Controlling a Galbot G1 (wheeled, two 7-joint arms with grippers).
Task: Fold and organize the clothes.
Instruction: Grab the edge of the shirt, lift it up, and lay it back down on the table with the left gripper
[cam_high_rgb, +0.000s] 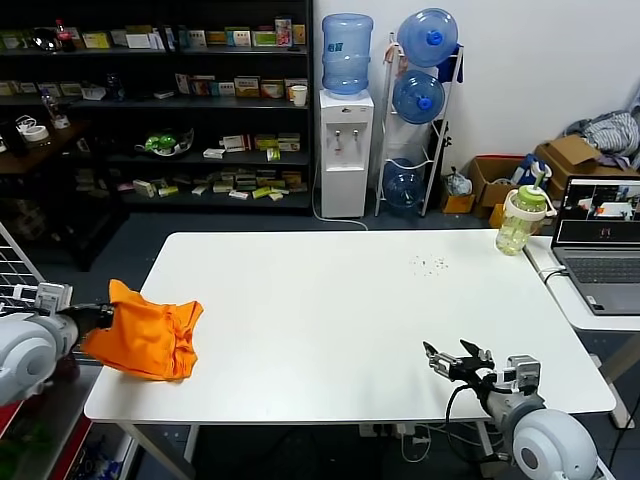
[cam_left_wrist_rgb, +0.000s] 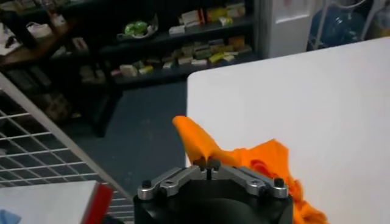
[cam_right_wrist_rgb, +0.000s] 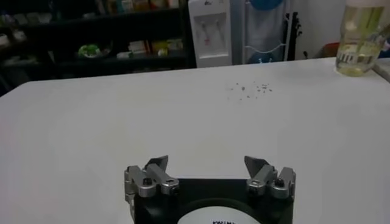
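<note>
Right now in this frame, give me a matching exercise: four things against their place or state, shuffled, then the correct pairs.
Things:
1. orange T-shirt
2. left gripper
3. right gripper
4. green-lidded bottle

Places or states:
A. open above bare tabletop, near the table's front right corner
B. standing upright at the table's far right edge
C. bunched at the table's left edge
D. shut on orange fabric

Pairs: 1-C, 2-D, 3-A, 4-B

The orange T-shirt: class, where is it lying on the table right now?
In the head view the orange T-shirt lies bunched at the white table's near-left corner, on the robot's left, pinched by the shut left gripper. The open right gripper waits far across.
</note>
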